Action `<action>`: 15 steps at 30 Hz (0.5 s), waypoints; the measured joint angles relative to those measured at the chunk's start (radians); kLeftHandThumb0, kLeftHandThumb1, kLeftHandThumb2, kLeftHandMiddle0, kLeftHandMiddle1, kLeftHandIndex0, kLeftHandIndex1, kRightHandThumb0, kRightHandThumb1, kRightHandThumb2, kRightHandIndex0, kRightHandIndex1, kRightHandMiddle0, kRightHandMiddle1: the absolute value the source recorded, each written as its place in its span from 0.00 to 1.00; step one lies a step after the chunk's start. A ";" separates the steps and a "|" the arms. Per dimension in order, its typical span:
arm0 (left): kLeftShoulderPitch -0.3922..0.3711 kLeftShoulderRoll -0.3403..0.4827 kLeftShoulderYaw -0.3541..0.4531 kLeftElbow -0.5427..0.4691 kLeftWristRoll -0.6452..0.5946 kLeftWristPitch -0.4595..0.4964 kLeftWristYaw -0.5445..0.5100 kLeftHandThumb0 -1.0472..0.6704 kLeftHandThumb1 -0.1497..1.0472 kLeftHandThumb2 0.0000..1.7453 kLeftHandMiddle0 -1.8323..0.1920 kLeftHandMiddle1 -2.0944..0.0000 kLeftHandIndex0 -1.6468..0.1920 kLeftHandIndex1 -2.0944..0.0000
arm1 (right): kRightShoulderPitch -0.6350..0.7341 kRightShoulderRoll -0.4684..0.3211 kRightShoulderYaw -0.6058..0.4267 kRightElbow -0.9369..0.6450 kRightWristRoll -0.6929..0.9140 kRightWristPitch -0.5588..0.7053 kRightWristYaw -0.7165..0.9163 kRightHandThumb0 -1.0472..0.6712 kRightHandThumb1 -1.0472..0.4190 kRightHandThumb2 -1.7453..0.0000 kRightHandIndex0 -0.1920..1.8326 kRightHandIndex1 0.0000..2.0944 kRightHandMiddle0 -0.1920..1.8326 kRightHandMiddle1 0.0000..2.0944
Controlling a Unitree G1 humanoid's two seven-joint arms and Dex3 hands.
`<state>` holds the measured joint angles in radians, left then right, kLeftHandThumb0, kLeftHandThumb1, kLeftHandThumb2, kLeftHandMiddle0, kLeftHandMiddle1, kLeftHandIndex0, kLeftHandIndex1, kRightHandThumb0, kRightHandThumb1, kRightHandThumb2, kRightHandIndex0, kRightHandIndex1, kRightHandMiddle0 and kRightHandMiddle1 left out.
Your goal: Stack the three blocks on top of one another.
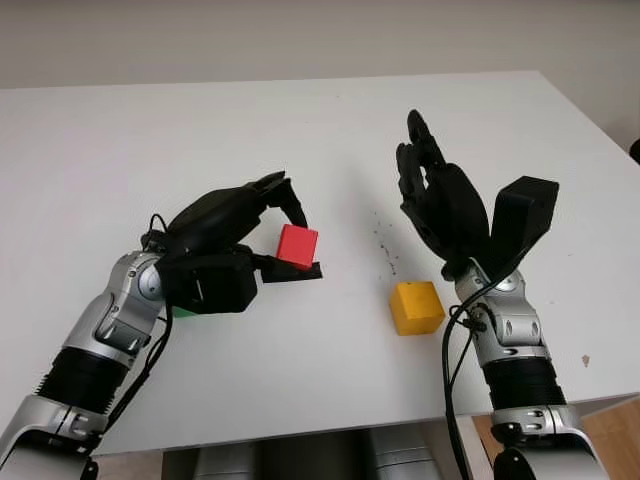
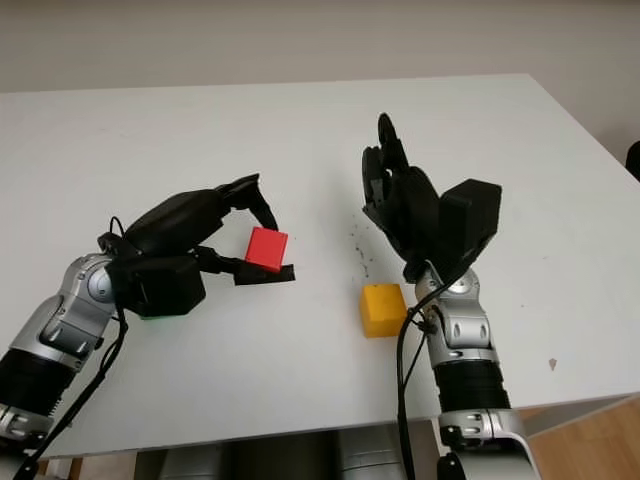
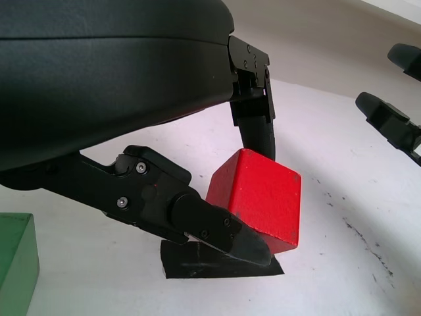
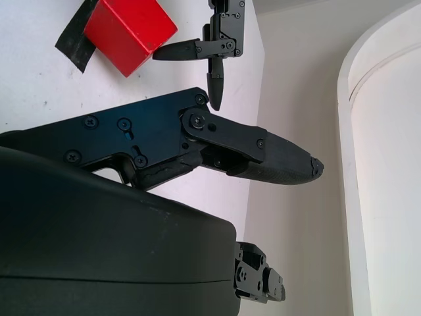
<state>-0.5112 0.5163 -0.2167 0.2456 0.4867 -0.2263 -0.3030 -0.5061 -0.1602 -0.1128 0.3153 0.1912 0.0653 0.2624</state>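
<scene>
A red block (image 1: 297, 246) is held in the air above a black tape patch (image 3: 197, 266) left of the table's middle. My left hand (image 1: 286, 238) curls around it, one finger (image 3: 253, 125) against its upper back edge and the thumb (image 3: 217, 234) against its lower front. A green block (image 3: 14, 263) lies close under that hand's palm, mostly hidden; a sliver of it (image 1: 182, 312) shows beside the wrist. The yellow block (image 1: 416, 306) sits alone on the table to the right. My right hand (image 1: 432, 195) is open and raised just behind and right of the yellow block.
The white table (image 1: 330, 380) ends at a front edge close to both forearms, and its right edge (image 1: 600, 130) runs diagonally past the right arm. Dark specks (image 1: 385, 250) mark the surface between the red and yellow blocks.
</scene>
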 measured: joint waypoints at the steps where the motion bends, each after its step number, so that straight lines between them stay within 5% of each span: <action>1: 0.000 0.000 0.000 0.000 -0.003 0.005 -0.006 0.36 1.00 0.04 0.87 0.97 0.76 0.26 | 0.000 0.000 0.000 0.000 0.000 0.000 0.000 0.21 0.00 0.60 0.00 0.00 0.00 0.00; 7: -0.001 0.001 0.000 0.000 -0.011 0.033 -0.022 0.34 1.00 0.04 0.86 0.97 0.74 0.26 | 0.000 0.000 0.000 0.000 -0.001 0.000 0.003 0.21 0.00 0.60 0.00 0.00 0.00 0.00; 15: -0.001 0.001 0.000 -0.022 0.003 0.108 -0.043 0.30 1.00 0.03 0.90 0.98 0.77 0.51 | 0.000 0.000 -0.001 0.000 0.002 -0.001 0.005 0.21 0.00 0.60 0.00 0.00 0.00 0.00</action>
<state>-0.5125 0.5169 -0.2167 0.2234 0.4896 -0.1180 -0.3461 -0.5062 -0.1604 -0.1134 0.3156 0.1935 0.0646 0.2670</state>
